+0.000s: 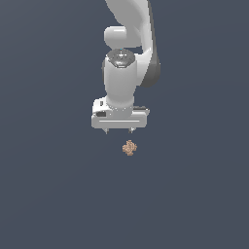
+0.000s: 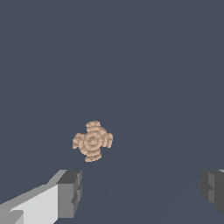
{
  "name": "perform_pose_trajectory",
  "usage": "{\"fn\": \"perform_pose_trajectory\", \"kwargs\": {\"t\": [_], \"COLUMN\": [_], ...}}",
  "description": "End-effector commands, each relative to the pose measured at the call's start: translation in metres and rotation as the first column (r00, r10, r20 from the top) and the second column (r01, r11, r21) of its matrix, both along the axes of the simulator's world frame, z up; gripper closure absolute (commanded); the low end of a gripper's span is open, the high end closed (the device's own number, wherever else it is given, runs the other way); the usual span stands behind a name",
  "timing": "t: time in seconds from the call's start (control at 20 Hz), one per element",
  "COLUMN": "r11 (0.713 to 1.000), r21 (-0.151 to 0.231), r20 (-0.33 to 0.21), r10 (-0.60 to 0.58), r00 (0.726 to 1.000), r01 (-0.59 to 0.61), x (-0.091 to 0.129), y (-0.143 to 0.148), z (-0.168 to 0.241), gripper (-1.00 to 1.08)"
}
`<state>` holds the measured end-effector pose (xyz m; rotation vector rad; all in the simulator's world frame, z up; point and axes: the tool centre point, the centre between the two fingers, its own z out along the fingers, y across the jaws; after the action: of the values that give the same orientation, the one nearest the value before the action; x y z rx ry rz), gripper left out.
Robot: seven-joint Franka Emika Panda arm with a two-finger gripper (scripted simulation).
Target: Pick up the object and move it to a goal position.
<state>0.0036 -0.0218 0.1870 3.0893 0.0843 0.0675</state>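
The pincer [image 1: 119,131] points straight down under the white arm [image 1: 127,53], its two short fingers spread well apart with nothing between them. In the wrist view the dark pads [image 2: 70,192] stand far from each other, one at each side, and the gap between them is bare.

The object [image 1: 129,148], a small tan-orange knobbly clump shaped roughly like a cross, lies on the plain dark grey counter [image 1: 48,194]. In the exterior view it sits just off the pincer's fingertips at about five o'clock, close to the finger on that view's right but not touching it. The wrist view shows the clump [image 2: 92,141] ahead of the fingers, nearer one pad than the other.
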Motion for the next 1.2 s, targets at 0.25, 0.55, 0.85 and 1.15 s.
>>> {"fn": "perform_pose_trajectory", "kwargs": {"t": [0.25, 0.55, 0.85, 1.15], "r11": [0.997, 0.982, 0.941, 0.874], "r21": [0.010, 0.025, 0.039, 0.047], "r20": [-0.002, -0.007, -0.016, -0.028], "r10": [-0.074, -0.187, -0.337, -0.483], "r00": [0.997, 0.982, 0.941, 0.875], "r01": [0.074, 0.187, 0.338, 0.484], "x": [0.000, 0.001, 0.000, -0.001], "y": [0.005, 0.013, 0.023, 0.033], "z": [-0.010, -0.025, -0.045, -0.066], "gripper": [-0.92, -0.92, -0.92, -0.92]}}
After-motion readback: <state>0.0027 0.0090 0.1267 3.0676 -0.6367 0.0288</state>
